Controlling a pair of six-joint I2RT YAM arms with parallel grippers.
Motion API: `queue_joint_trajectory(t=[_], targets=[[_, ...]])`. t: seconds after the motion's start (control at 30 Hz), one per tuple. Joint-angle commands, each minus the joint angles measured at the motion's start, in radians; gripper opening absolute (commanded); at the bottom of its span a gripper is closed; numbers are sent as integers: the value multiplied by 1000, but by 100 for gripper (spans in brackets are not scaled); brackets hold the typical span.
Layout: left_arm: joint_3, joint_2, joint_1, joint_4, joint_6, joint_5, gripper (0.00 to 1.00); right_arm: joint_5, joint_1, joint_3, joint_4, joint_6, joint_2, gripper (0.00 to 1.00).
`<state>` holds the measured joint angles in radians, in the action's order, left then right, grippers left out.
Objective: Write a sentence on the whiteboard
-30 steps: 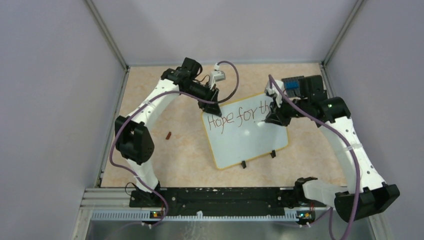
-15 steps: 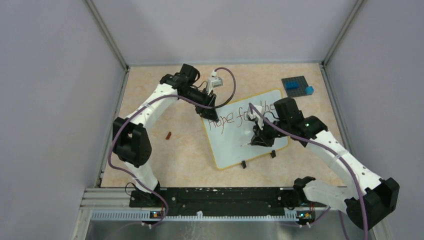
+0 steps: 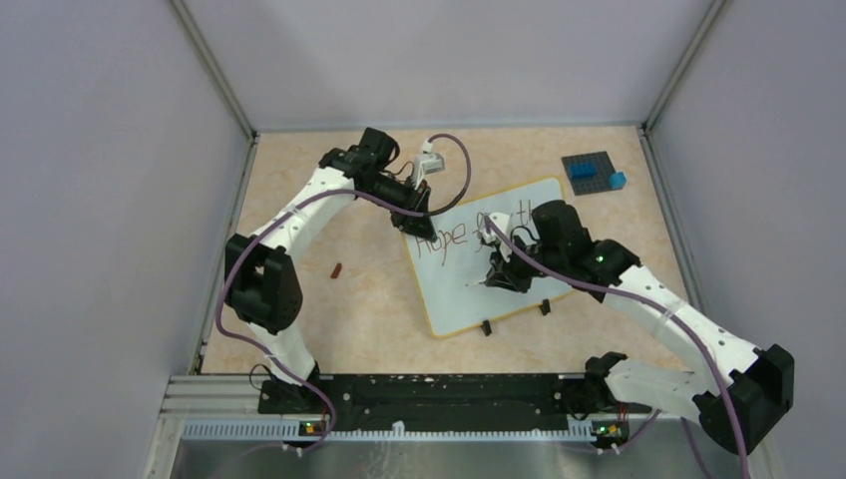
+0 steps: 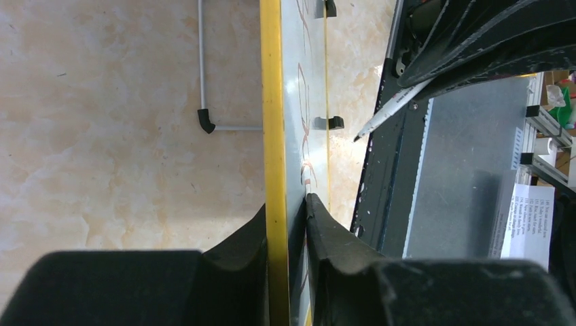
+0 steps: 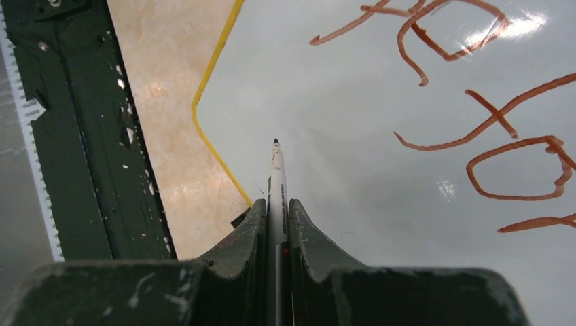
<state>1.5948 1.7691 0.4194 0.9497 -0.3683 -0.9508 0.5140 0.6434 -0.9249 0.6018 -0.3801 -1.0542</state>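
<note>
The whiteboard [image 3: 461,299] lay askew near the middle of the counter [image 3: 339,319], with its two black feet toward the near edge. The left hand [image 3: 414,222] was clenched on the board's far left corner. In the left wrist view its fingers [image 4: 326,238] pressed on either side of the thin yellow rim. The right hand [image 3: 496,277] was over the middle of the board, grasping a white marker [image 5: 275,173] tightly. The marker's dark tip pointed across bare white surface toward the near left corner. Whether the tip touched the board could not be told. The sentence [image 3: 446,239] ran in reddish-brown strokes along the board's far edge. "Hope" could be read from above, and the words after it were partly hidden by the right arm. A dark grey studded plate [image 3: 589,165] with blue bricks sat near the counter's far right corner, close beside the board. A small reddish-brown piece [image 3: 336,269] lay on the counter left of the board.
</note>
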Motion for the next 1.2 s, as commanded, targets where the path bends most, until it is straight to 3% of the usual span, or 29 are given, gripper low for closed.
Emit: queue_joint_trajectory(t=[0.0, 0.3, 1.17], targets=[[-14, -26, -4, -33, -2, -18, 21, -46, 13, 25, -61, 14, 10, 0], [-19, -23, -4, -40, 8, -17, 0, -65, 18, 18, -84, 16, 1, 0], [-31, -26, -4, -50, 25, -9, 0, -209, 75, -16, -151, 24, -50, 0]])
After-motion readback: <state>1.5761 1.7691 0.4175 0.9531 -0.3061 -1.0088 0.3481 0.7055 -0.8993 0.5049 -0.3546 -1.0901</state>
